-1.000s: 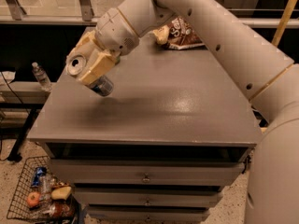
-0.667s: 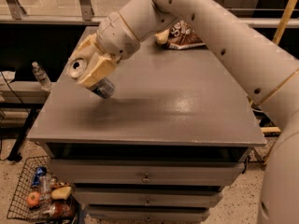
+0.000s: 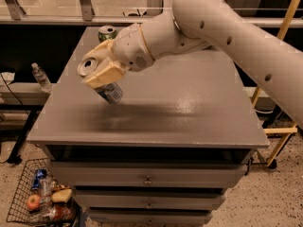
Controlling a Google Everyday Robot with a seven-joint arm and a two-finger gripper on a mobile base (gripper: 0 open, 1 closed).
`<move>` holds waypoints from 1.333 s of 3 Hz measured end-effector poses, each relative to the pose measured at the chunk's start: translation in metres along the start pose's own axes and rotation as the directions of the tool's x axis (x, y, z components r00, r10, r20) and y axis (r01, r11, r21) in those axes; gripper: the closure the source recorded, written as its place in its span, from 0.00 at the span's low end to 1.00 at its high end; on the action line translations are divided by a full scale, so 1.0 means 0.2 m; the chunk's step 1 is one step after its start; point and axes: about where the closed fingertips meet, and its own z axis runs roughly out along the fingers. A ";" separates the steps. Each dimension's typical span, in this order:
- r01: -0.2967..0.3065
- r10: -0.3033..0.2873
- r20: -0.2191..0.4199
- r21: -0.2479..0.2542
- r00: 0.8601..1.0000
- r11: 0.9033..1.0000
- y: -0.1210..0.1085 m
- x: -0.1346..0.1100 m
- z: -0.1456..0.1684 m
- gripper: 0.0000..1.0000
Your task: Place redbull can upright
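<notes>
My gripper (image 3: 102, 74) hangs over the left part of the grey table (image 3: 189, 117) and is shut on the redbull can (image 3: 108, 91). The slim silver and blue can is tilted, its shiny silver top (image 3: 88, 66) facing up and to the left, its lower end sticking out below the cream fingers (image 3: 110, 70). The can is held above the tabletop, not touching it. The middle of the can is hidden by the fingers.
A wider green patterned can (image 3: 107, 32) stands at the table's far left edge, behind the gripper. A plastic bottle (image 3: 40, 77) stands on a lower shelf at left. A wire basket (image 3: 40, 197) with items sits on the floor at lower left. Drawers front the table.
The arm has swung and now covers the far right of the table, where a brown bag showed earlier. The gripper holds the tilted can in much the same way over the left side.
</notes>
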 end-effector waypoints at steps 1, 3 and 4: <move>-0.064 0.057 0.071 0.101 0.996 0.993 -0.02 0.05 -0.04 1.00; -0.160 0.131 0.151 0.196 0.980 0.968 -0.04 0.16 -0.11 1.00; -0.204 0.166 0.181 0.220 0.969 0.954 -0.02 0.22 -0.13 1.00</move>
